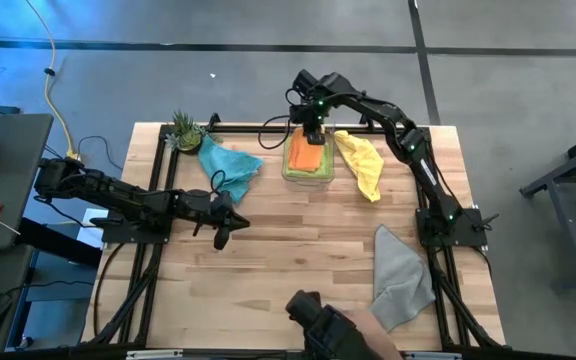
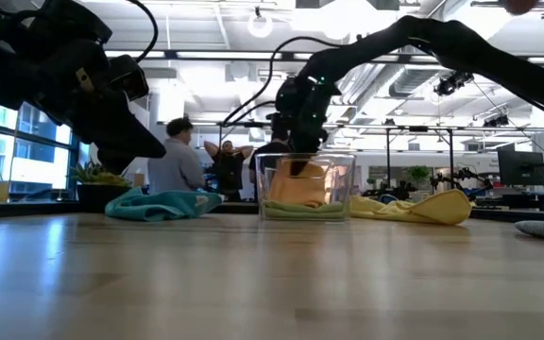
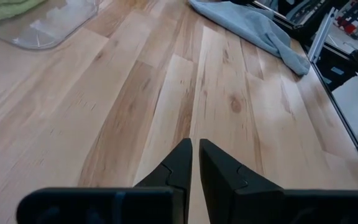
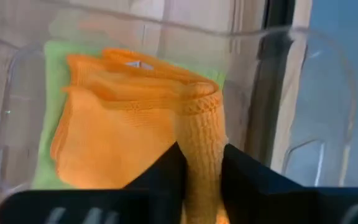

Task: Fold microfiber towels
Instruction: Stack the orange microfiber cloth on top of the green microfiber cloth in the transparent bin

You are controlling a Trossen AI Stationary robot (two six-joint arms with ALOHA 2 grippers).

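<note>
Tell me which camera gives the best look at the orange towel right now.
The right wrist view: the orange towel fills it, folded on the lime green towel inside the clear bin, a fold between the right gripper fingers. The high view shows it small, the low view through the bin wall; the left wrist view misses it.

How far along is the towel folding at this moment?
Done: a folded lime green towel lies in the clear bin. In hand: the right gripper is over the bin with the folded orange towel between its fingers, placing it on the green one. Left: the teal towel, yellow towel and grey towel lie unfolded on the table. The left gripper waits, shut, over bare wood.
</note>
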